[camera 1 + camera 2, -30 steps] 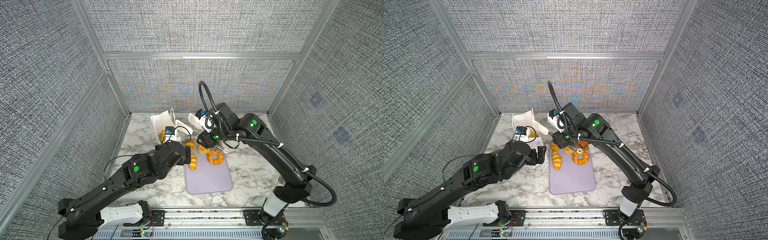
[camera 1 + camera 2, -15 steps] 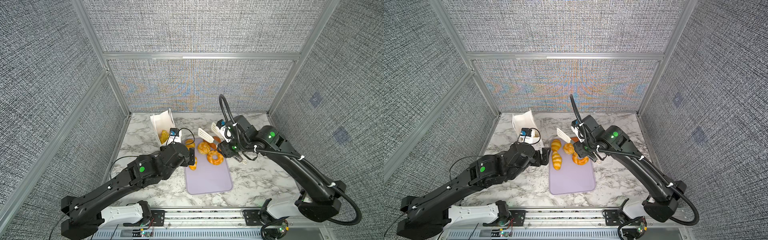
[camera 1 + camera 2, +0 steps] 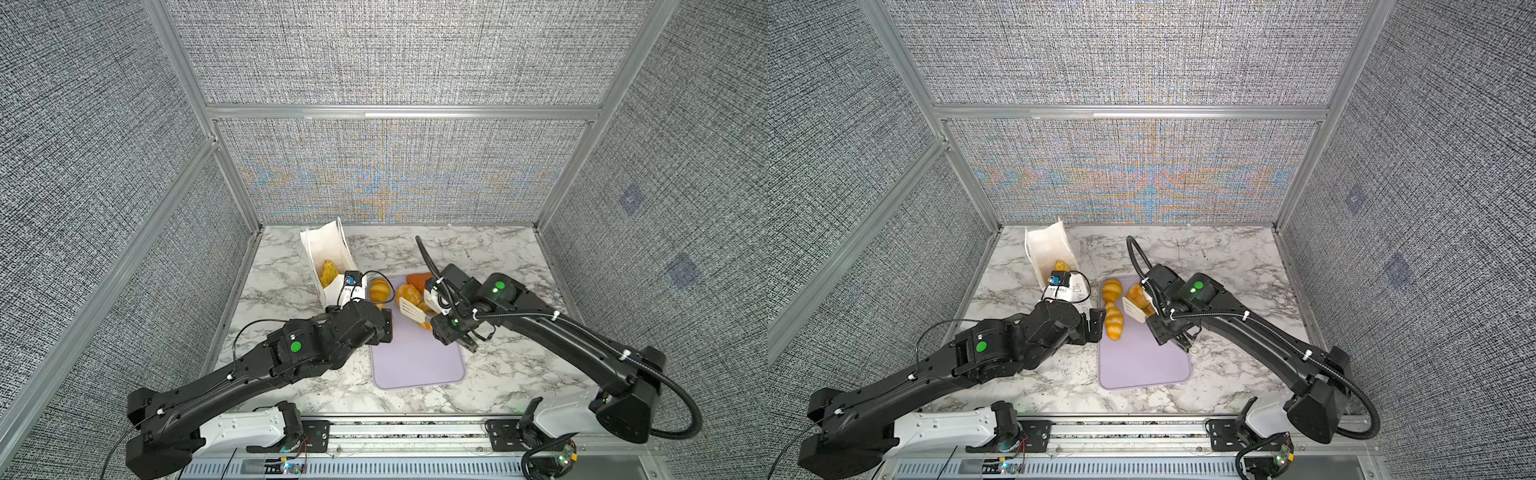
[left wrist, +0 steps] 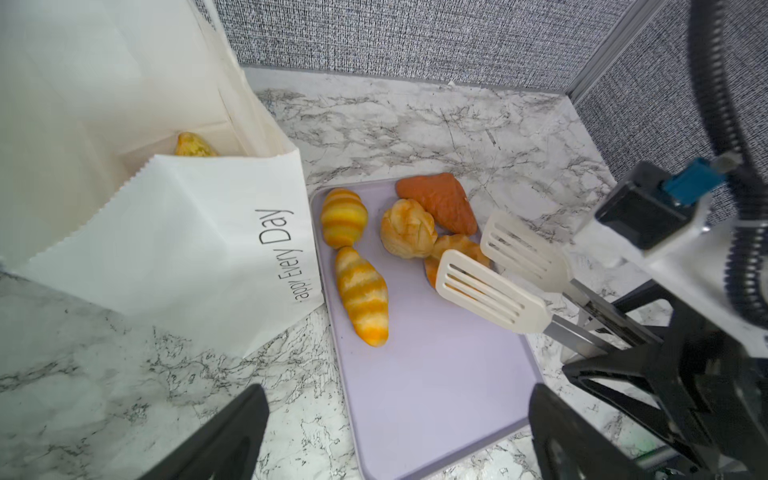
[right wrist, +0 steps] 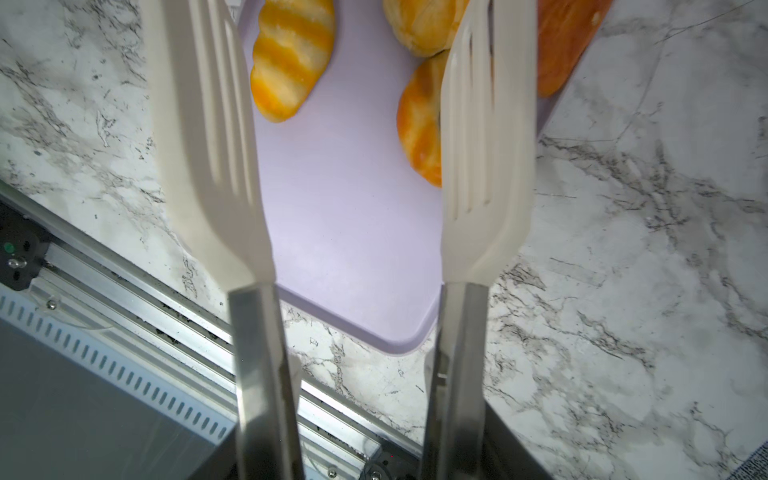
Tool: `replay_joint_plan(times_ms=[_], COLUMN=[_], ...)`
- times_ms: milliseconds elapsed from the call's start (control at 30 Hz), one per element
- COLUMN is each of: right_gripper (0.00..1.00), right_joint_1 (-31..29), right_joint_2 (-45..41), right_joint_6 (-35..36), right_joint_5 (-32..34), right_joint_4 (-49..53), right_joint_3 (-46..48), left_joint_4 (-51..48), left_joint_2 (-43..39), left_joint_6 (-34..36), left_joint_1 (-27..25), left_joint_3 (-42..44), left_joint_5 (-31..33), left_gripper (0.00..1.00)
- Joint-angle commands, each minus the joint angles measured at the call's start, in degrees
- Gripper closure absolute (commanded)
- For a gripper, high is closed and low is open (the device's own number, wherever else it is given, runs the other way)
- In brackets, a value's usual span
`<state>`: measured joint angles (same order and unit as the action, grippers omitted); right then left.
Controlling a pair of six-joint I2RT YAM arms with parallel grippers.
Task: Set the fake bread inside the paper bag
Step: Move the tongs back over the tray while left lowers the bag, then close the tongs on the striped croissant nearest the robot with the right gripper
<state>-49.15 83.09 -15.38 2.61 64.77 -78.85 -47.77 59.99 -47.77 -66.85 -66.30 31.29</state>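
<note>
The right arm has swung the tongs (image 3: 411, 309) back from beside the mouth of the paper bag (image 3: 328, 249) to above the lilac tray (image 3: 415, 365); the left arm has barely shifted.

In both top views one yellow pastry (image 3: 328, 270) lies inside the bag, which rests open-mouthed on the marble bench (image 3: 498, 257) just beside the tray's far left corner. The rest of the fake bread sits at the tray's far end. The right tool (image 3: 446, 328) is clenched on the tongs' steel handles, and the white blades hang over the pastries. The left tool (image 3: 385, 328) hovers at the tray's left edge.

The left wrist view shows the left tool's fingers (image 4: 232, 432) spread fully, holding and touching nothing. On the tray lie a short croissant (image 4: 343, 218), a long croissant (image 4: 362, 301), a round bun (image 4: 407, 228), a reddish wedge (image 4: 438, 201) and a golden pastry (image 4: 455, 245) half hidden under the blades.

In the right wrist view the slotted blades stand apart and empty, one of them above the golden pastry (image 5: 419, 120).

I judge this to be the reach for the next piece, with most of the bread yet to go in. The blades need to come down astride one pastry, squeeze it, lift it and carry it to the bag's mouth.
</note>
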Motion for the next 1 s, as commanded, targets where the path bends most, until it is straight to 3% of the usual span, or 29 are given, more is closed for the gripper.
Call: replay_joint_plan(times_ms=[0,533,967], right_gripper=[0.42,0.41,0.43], right_joint_1=[-1.3,-4.1,-4.3], right_joint_2=[2.5,15.4,23.5], right_joint_6=[-1.1,-0.2,1.5], right_joint_5=[-0.9,-0.9,0.9], right_joint_4=[-2.0,-4.0,-3.5], right_joint_3=[0.2,-3.0,-8.9], left_joint_4=[2.0,1.2,-0.9], left_joint_2=[-0.6,-6.5,-7.8], left_joint_6=[-2.5,-8.4,-8.9], left_joint_1=[-0.2,-0.4,-0.4], left_joint_3=[1.8,10.8,11.7], left_joint_5=[-0.6,-0.2,0.8], left_gripper=[0.01,0.01,0.01])
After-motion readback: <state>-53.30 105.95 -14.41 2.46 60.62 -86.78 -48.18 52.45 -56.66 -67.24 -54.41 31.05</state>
